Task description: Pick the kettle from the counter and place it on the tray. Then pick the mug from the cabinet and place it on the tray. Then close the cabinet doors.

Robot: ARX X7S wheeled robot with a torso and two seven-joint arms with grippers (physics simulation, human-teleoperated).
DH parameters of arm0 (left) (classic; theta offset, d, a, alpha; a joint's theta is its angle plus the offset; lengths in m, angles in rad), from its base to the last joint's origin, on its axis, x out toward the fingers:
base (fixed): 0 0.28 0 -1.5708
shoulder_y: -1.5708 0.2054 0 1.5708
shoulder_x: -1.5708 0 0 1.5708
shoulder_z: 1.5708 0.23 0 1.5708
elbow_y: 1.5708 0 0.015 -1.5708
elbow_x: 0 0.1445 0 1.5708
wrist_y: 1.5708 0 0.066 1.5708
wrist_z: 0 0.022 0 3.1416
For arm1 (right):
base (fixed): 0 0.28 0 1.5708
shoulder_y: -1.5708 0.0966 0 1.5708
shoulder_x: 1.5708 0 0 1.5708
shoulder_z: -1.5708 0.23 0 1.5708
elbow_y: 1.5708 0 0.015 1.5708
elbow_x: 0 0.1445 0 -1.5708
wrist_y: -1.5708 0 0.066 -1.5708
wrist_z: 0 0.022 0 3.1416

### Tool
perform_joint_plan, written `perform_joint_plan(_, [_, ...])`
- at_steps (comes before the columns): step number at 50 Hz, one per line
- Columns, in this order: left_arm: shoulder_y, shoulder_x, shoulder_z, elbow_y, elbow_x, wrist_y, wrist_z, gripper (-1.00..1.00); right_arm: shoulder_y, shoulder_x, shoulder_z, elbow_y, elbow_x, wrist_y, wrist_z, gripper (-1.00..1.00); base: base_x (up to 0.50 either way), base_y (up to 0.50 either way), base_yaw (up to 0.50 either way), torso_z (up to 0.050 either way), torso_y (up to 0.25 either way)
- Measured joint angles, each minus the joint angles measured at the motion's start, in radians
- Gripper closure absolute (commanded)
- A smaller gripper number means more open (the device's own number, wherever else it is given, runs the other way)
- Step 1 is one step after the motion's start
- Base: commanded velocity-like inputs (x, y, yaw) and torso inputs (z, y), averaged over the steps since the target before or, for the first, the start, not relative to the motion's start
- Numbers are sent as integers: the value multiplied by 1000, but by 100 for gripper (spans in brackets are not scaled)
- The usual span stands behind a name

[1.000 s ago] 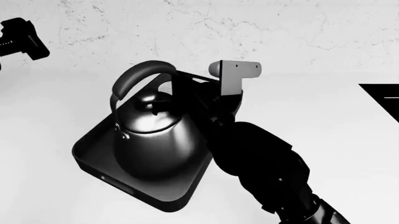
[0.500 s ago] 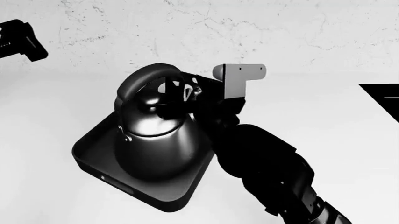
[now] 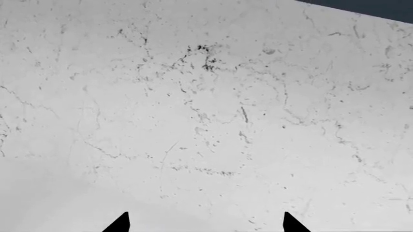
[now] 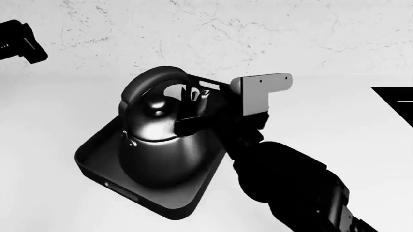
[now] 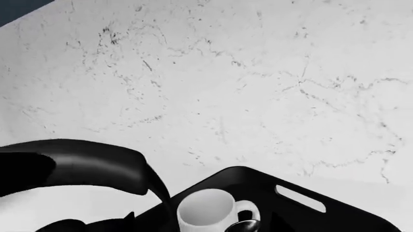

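The glossy dark metal kettle (image 4: 161, 145) and small white ceramic mug (image 5: 210, 210) sit on the matte black rectangular tray (image 4: 96, 159) just beside the right hand (image 4: 190, 113) (grip state unclear); cabinet doors remain.

Glossy dark kettle (image 4: 158, 145), matte black tray (image 4: 96, 162), white mug (image 5: 208, 210).

The tray (image 4: 96, 162) lies on the surface (image 4: 335, 135), in front of the marble wall (image 4: 258, 29). On the tray stands the kettle (image 4: 158, 145); the mug (image 5: 208, 210) sits on the tray just behind the kettle. The sink (image 4: 395, 101) lies well right of the tray.
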Motion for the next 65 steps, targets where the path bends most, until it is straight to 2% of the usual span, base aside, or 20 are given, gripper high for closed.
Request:
perform_joint_plan(7, [6, -1, -9, 20, -16, -11, -8, -100, -9, 93, 33, -164, 71, 52, 100, -100, 0, 0, 0, 0, 0])
perform_joint_plan(15, [10, 2, -34, 88, -69, -48, -35, -100, 46, 252, 130, -394, 239, 120, 286, -100, 0, 0, 0, 0, 0])
perform_joint_plan(25, [12, 15, -127, 293, -260, -128, -141, -100, 198, 471, 286, -619, 495, 186, 561, -100, 0, 0, 0, 0, 0])
perform_joint_plan(34, [40, 18, -224, 505, -429, -161, -254, -100, 260, 401, 665, -711, 849, 538, 827, -100, 0, 0, 0, 0, 0])
perform_joint_plan(44, [77, 13, -314, 680, -524, -147, -328, -100, 266, 354, 952, -751, 1077, 777, 963, -100, 0, 0, 0, 0, 0])
perform_joint_plan(54, [104, 7, -378, 778, -573, -123, -366, -100, 256, 340, 1114, -766, 1191, 891, 1014, -100, 0, 0, 0, 0, 0])
perform_joint_plan(65, [74, -34, -411, 826, -623, -85, -422, -100, 272, 382, 1176, -772, 1247, 900, 1033, -100, 0, 0, 0, 0, 0])
